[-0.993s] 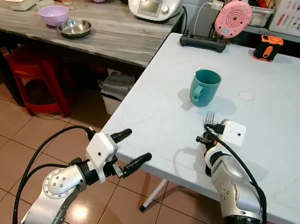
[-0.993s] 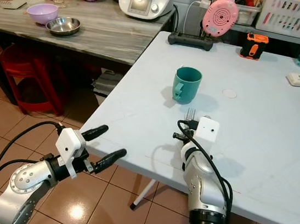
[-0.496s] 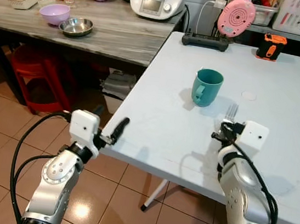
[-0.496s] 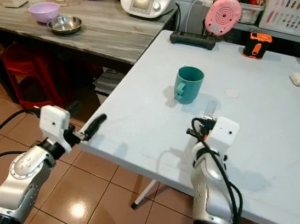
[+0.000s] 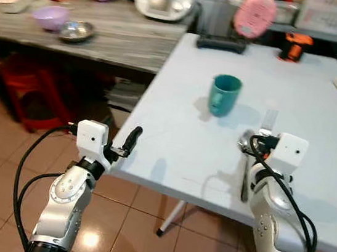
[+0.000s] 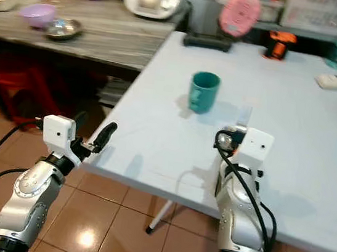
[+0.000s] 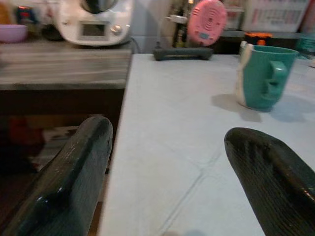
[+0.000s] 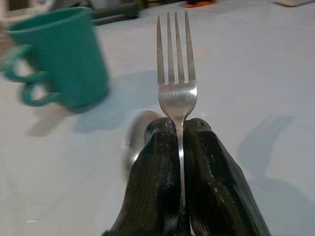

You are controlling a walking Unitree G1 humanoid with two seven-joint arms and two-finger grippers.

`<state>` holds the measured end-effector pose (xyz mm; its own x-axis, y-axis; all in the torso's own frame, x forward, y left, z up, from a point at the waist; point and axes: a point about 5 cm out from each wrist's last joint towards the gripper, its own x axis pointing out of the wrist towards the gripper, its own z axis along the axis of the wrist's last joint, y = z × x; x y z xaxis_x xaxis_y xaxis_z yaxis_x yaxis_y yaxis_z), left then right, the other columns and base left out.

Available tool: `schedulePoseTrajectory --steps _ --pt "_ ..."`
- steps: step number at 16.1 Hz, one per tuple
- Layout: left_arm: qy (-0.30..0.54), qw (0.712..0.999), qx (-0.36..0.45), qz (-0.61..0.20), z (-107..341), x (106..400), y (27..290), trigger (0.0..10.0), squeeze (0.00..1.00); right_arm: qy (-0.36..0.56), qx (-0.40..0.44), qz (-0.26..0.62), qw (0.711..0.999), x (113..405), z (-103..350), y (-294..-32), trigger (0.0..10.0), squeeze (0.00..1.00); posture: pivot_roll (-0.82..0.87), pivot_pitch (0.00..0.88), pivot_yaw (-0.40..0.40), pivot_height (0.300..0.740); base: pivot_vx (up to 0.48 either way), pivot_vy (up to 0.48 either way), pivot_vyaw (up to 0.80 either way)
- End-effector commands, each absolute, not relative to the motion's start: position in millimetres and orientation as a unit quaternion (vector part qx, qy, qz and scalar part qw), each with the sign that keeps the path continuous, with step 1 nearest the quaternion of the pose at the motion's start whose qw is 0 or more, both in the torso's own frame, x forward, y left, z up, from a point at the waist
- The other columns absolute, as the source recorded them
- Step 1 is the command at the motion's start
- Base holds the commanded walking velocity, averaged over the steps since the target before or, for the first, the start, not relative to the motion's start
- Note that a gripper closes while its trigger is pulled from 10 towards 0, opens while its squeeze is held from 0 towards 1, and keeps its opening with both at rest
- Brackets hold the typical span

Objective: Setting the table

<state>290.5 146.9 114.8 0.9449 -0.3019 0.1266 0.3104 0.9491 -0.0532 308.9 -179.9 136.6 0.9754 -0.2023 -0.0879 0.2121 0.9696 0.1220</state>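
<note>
— Where is the fork (image 8: 175, 73) we are laying?
— We have it in our right gripper (image 8: 179, 129), the two black fingers pressed together on its neck, tines pointing away from us. It is above the pale blue table (image 5: 180, 134), just to the right of the teal mug (image 5: 224, 95) and nearer to us.
— Is the handle showing?
— A spoon-like bowl and a slim handle show on the table under the wrist (image 5: 246, 167): it is a spoon.
— And our left gripper (image 7: 172, 162)?
— It is at the table's near left corner, its fingers (image 7: 78, 167) spread apart with nothing between them, looking across the tabletop at the mug.
— What lies beyond?
— A grey wooden counter (image 5: 106, 31) with a lilac bowl (image 5: 50, 16) beside a steel bowl (image 5: 76, 30).
</note>
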Motion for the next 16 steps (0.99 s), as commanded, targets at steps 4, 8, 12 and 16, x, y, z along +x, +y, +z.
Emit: schedulePoseTrajectory --steps 4,8,12,16 --pt "-0.056 0.986 -0.034 -0.155 115.0 292.0 147.9 10.0 0.00 0.033 0.066 -0.101 0.992 309.1 137.8 -176.6 10.0 0.00 -0.08 0.082 0.050 0.740 0.000 0.340 -0.62" --pt "-0.057 0.986 -0.033 -0.155 115.2 291.9 147.3 10.0 0.00 0.033 0.067 -0.101 0.992 308.9 137.5 -176.2 10.0 0.00 -0.08 0.085 0.049 0.740 0.000 0.372 0.00" --pt "-0.059 0.986 -0.033 -0.153 115.6 292.9 146.1 10.0 0.00 0.019 0.064 -0.093 0.993 308.8 142.0 -176.0 10.0 0.00 -0.08 0.085 0.049 0.740 0.000 0.383 0.00" --pt "-0.061 0.987 -0.031 -0.146 116.0 294.4 146.7 10.0 0.00 0.010 0.068 -0.085 0.994 308.4 144.8 -174.7 10.0 0.00 -0.08 0.082 0.049 0.740 0.000 0.385 0.00"
